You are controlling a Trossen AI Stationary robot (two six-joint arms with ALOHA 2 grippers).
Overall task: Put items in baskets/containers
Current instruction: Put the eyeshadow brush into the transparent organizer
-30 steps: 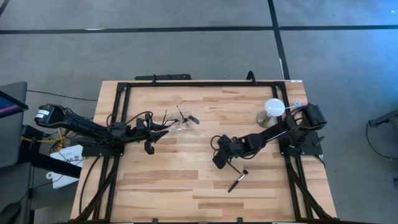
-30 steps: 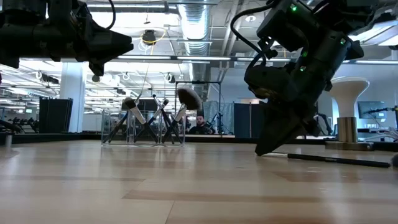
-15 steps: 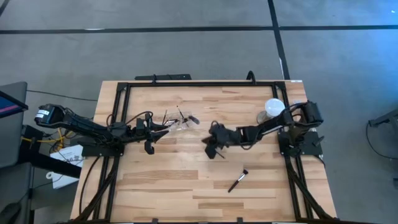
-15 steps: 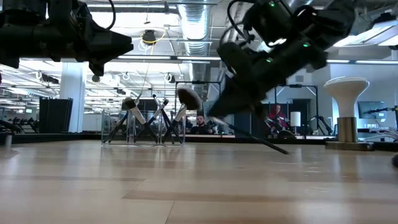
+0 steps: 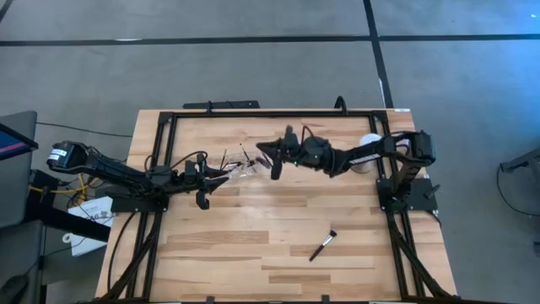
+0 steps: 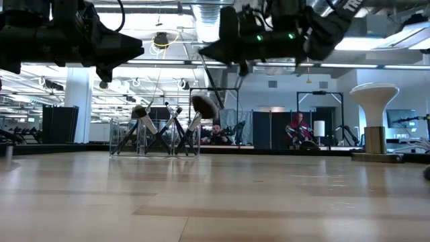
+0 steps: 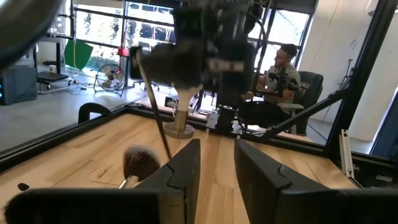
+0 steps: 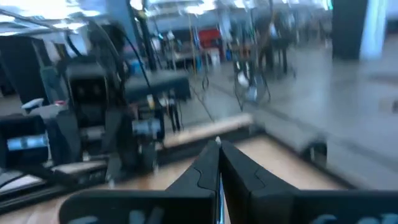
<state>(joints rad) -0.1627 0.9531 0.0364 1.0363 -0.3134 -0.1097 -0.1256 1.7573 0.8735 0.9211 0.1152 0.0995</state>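
Note:
The clear container (image 5: 243, 166) stands left of the table's middle with several dark brushes leaning in it (image 6: 161, 128); a fluffy brush head (image 7: 140, 163) shows beside my left fingers. My right gripper (image 5: 270, 154) hovers high, just right of the container, shut on one slim brush (image 6: 212, 79). My left gripper (image 5: 221, 176) waits open on the container's left, raised above the table (image 6: 131, 48). Another brush (image 5: 322, 245) lies flat on the table's near right part. My right gripper pinches the slim brush near its upper end (image 7: 144, 65) between both fingers, which reach roughly level from the table's right and lie across it. The brush is lifted clear and hangs slanted below the fingers, its lower end (image 7: 166, 149) free in the air.
A white ball on a stand (image 5: 369, 149) sits at the far right, behind my right arm. Black frame rails (image 5: 253, 112) run along the table's edges. Bare wood spreads across the middle and near side. A person sits beyond the table (image 7: 283, 65).
My right gripper rose from the table's near middle and swung toward the far left, over to the container, staying shut on the brush. That brush went from lying on the table, to trailing by its tip, to hanging clear. The loose brush stayed put.

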